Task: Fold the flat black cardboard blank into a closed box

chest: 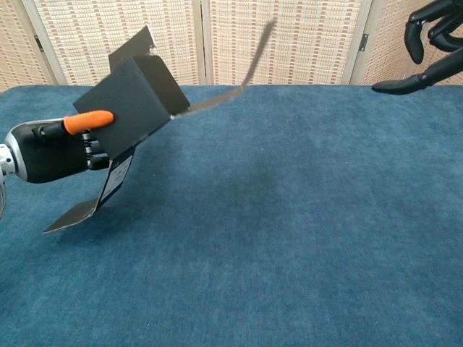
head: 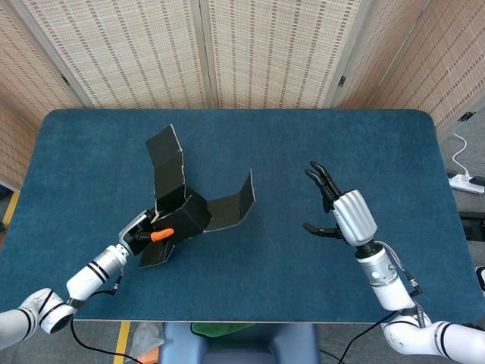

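The half-folded black cardboard box (head: 184, 214) (chest: 130, 101) is lifted off the table and tilted, with flaps sticking up and out to the right. My left hand (head: 146, 233) (chest: 54, 148) grips its lower left wall, an orange fingertip (chest: 88, 120) lying across the outside. One loose flap (chest: 83, 210) hangs down toward the cloth. My right hand (head: 342, 213) (chest: 428, 43) is far to the right, fingers spread, holding nothing and well away from the box.
A blue cloth covers the table (head: 303, 144). Folding screens (head: 204, 53) stand behind the far edge. A white power strip (head: 466, 182) lies on the floor at the right.
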